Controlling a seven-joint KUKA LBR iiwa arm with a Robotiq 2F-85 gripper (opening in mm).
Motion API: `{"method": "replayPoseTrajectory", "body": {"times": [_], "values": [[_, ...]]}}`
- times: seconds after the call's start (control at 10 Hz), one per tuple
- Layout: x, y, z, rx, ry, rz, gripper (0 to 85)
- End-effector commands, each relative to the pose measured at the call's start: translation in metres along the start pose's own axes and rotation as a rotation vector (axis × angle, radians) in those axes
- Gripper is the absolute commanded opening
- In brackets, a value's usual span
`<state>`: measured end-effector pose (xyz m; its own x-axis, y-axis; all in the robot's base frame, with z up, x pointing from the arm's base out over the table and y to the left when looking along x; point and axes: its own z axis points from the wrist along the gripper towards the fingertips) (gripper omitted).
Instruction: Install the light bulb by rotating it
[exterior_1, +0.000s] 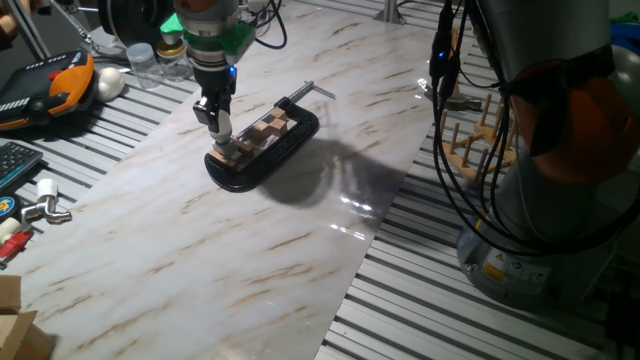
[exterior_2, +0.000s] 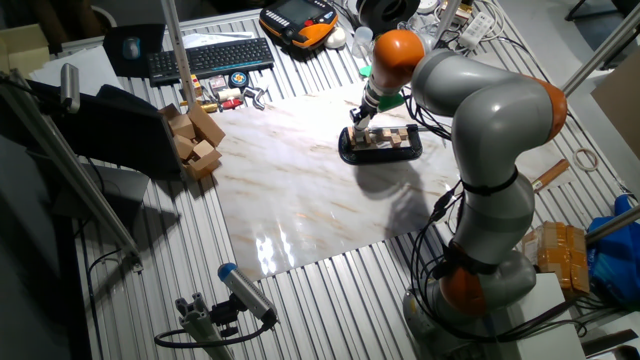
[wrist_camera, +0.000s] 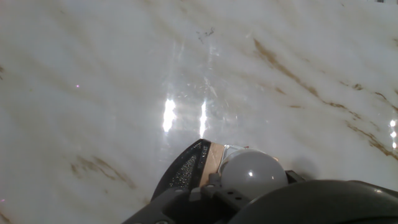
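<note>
Bulb sits under claw, above near-left end of black clamp on marble surface. Claw appears closed on bulb. Likely light, smooth, fragile glass: hold the globe's widest part, gently.

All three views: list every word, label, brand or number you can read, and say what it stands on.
No text can be read in any view.
Yellow label on the robot base: print too small to read.
Keyboard: key legends too small.
Orange-and-black pendant: no legible marking.
Round blue badge: design blurred.
Hand view: light bulb, black clamp and marble board carry no lettering.
</note>
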<state>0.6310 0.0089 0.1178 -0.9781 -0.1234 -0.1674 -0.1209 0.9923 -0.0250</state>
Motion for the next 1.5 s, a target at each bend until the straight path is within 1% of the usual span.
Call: {"method": "replayPoseTrajectory", "body": {"times": [0.0, 0.7, 1.0, 1.4], "values": [[0.0004, 0.0005, 0.0010, 0.000, 0.001, 0.000, 0.0], [-0.0006, 0.0008, -0.0002, -0.003, 0.013, 0.003, 0.0], [-0.0018, 0.0011, -0.0021, 0.000, 0.027, 0.007, 0.0], [-0.0017, 0.0010, -0.0006, -0.005, 0.027, 0.011, 0.0]]}}
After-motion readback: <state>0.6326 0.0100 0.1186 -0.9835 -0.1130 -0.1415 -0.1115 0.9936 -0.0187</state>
